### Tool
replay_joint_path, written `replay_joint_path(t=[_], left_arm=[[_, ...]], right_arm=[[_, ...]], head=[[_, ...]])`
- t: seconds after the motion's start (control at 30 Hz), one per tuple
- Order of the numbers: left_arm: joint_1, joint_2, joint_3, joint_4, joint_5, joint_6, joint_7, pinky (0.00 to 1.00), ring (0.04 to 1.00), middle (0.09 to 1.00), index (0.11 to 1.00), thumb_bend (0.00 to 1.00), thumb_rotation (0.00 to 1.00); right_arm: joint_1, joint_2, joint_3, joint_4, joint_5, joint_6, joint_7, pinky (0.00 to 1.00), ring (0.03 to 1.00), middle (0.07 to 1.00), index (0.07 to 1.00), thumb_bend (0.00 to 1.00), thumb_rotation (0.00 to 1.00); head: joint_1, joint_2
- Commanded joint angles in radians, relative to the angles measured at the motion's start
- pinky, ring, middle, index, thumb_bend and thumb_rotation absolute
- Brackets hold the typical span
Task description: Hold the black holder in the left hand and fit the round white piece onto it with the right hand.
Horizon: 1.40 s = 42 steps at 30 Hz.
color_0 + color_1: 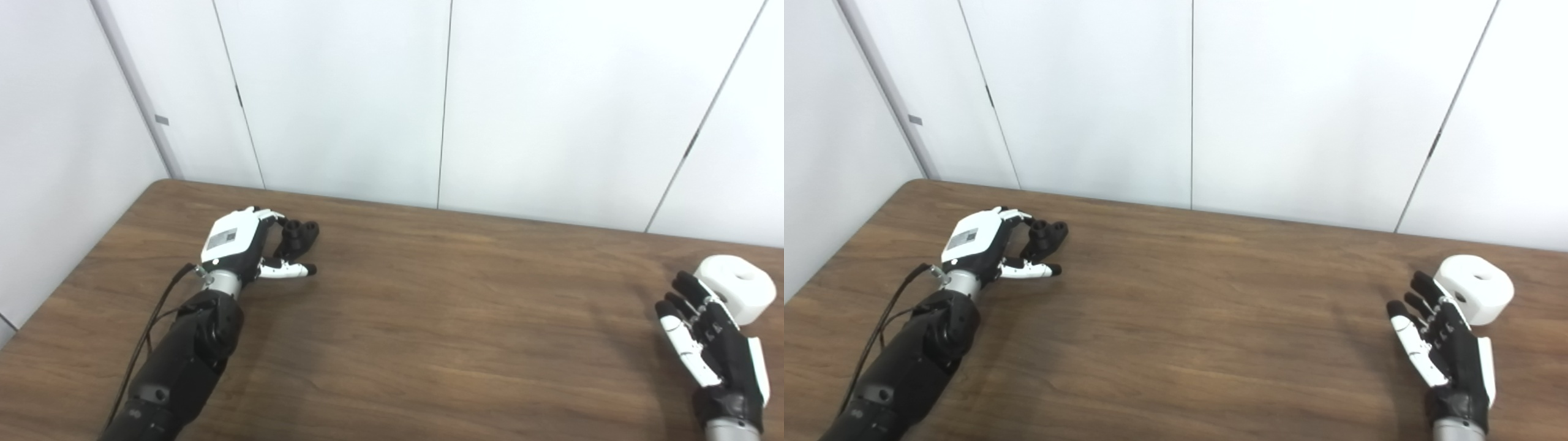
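Observation:
The black holder (299, 236) lies on the wooden table (429, 306) at the far left, its round sockets facing up. My left hand (242, 244) is right beside it on its left, open: the fingers curl over the holder's far end and the thumb points right below it, without closing on it. The round white piece (737, 286), a thick ring with a centre hole, rests at the far right. My right hand (704, 334) is open just in front and left of it, fingers stretched toward it, fingertips at its side.
White wall panels (1188, 92) stand behind the table's far edge. A black cable (147, 331) runs along my left forearm. The table's left edge lies close to the left arm.

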Motion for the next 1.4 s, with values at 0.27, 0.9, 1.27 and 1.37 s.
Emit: replay_joint_path(t=[0.27, 0.9, 1.27, 1.37], left_arm=[[-0.052, 0.046, 0.030, -0.011, 0.001, -0.131, 0.108, 0.93, 0.886, 0.780, 0.614, 0.96, 0.21], [-0.070, 0.057, 0.031, -0.004, 0.006, -0.211, 0.128, 0.80, 0.831, 0.764, 0.640, 1.00, 0.24], [-0.077, 0.051, 0.028, -0.031, 0.004, -0.078, 0.007, 0.89, 0.940, 0.920, 0.884, 1.00, 0.51], [-0.079, 0.049, 0.027, -0.027, 0.004, -0.049, -0.012, 0.91, 0.963, 0.940, 0.907, 1.00, 0.55]], right_arm=[[-0.024, -0.005, -0.015, -0.092, 0.019, 0.006, -0.006, 0.79, 0.852, 0.872, 0.841, 0.47, 0.49], [-0.024, -0.011, -0.027, -0.130, 0.031, 0.014, -0.001, 0.78, 0.845, 0.868, 0.832, 0.46, 0.46], [-0.025, -0.017, -0.020, -0.118, 0.007, 0.007, -0.004, 0.74, 0.822, 0.853, 0.824, 0.48, 0.47], [-0.024, -0.016, -0.022, -0.111, 0.006, -0.004, -0.003, 0.74, 0.817, 0.849, 0.823, 0.48, 0.48]], head=[[-0.003, 0.022], [0.006, 0.042], [0.008, 0.035], [0.005, 0.034]])
